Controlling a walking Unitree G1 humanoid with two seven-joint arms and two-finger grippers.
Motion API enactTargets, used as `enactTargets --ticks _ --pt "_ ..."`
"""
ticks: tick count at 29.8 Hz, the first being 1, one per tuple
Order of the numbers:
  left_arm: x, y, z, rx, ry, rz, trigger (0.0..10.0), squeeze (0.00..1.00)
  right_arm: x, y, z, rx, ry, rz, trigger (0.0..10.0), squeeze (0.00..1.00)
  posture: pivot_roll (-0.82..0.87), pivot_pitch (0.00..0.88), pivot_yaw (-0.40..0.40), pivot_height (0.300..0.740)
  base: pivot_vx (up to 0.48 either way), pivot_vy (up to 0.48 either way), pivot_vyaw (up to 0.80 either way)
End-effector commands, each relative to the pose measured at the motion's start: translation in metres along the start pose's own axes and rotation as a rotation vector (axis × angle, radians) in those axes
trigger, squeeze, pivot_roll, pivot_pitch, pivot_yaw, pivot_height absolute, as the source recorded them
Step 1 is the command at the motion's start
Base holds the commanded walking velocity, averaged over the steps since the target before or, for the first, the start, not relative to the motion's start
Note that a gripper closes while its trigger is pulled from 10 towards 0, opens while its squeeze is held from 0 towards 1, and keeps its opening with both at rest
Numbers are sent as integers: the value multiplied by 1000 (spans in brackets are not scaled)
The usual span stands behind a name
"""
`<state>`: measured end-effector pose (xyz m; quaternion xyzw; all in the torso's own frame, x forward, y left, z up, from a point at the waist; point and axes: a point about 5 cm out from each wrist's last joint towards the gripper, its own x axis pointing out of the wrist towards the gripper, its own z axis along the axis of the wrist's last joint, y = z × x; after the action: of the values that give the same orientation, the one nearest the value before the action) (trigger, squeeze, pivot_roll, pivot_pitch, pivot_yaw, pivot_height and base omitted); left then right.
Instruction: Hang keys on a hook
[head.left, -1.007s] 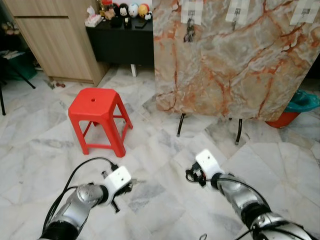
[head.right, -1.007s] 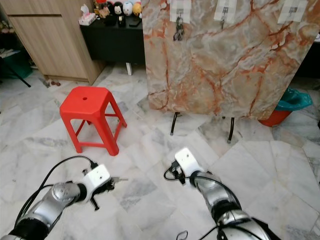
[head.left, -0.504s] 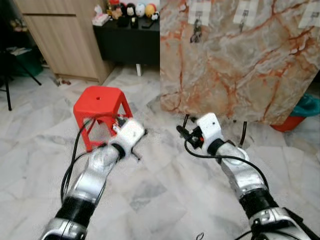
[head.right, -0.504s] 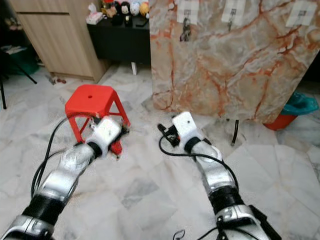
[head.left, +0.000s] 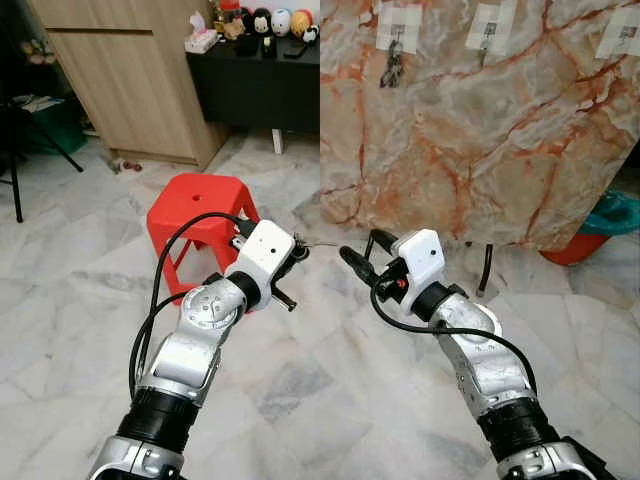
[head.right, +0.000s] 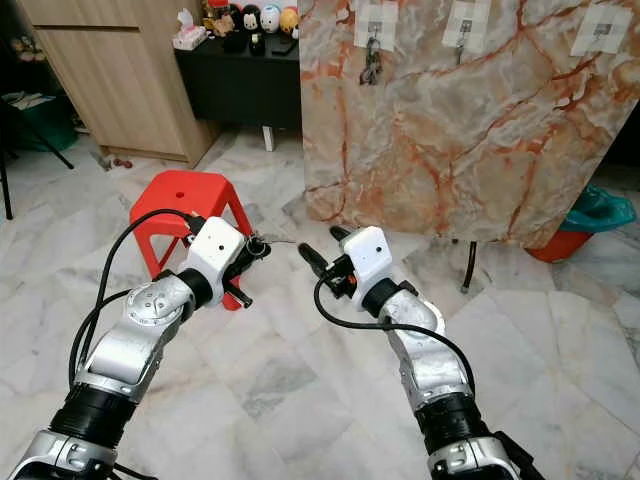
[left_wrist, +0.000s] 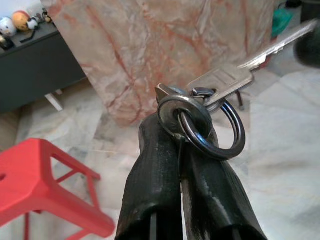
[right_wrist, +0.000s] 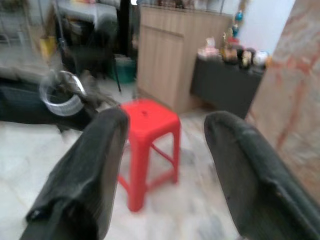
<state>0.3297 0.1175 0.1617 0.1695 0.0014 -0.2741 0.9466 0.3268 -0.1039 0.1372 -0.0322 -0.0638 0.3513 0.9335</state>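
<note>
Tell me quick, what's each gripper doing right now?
Left gripper: jaws closed on the keys by their ring.
Right gripper: jaws open, holding nothing, pointed toward the left one.

Shiny metal keys (left_wrist: 227, 80), glossy red plastic stool (head.left: 198, 205), polished marble floor (head.left: 330, 390)

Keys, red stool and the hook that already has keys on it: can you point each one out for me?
keys (left_wrist: 220, 82), left wrist view, on the flat silver key head.
red stool (head.left: 197, 200), left eye view, on the seat top.
hook with keys (head.left: 393, 45), left eye view, on the hook's upper part, above the hanging bunch.
</note>
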Motion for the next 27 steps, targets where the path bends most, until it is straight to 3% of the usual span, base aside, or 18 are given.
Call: enactTargets --ticks 1,4,5,9,15,18,22,27 --pt "1 -4 9 -11 -28 -23 10000 0 0 10 5 53 -41 72 10000 0 -2 0 -15 740 0 0 0" --pt "2 -5 12 -13 -33 -23 10000 0 0 17 7 140 -63 118 10000 0 -1 0 -20 740 0 0 0" --pt "3 -5 15 -20 -39 -23 10000 0 -2 26 8 213 -78 205 10000 0 -2 0 -20 740 0 0 0" --pt "4 -6 19 -32 -45 -31 10000 0 -5 32 2 167 -27 255 10000 0 -3 0 -23 740 0 0 0" --pt "3 -10 19 -47 -32 -56 10000 0 -7 12 4 140 -20 160 10000 0 -4 0 -26 740 0 0 0" --pt "0 -18 15 -34 5 -146 10000 0 -11 -4 -4 74 68 79 10000 0 -6 0 -26 740 0 0 0" --pt "-6 -29 6 -10 63 -254 10000 0 -16 -15 -3 16 93 50 10000 0 -4 0 -27 740 0 0 0" --pt "-10 -35 -1 -5 95 -286 10000 0 -18 -21 1 -6 101 60 10000 0 -7 0 -28 740 0 0 0"
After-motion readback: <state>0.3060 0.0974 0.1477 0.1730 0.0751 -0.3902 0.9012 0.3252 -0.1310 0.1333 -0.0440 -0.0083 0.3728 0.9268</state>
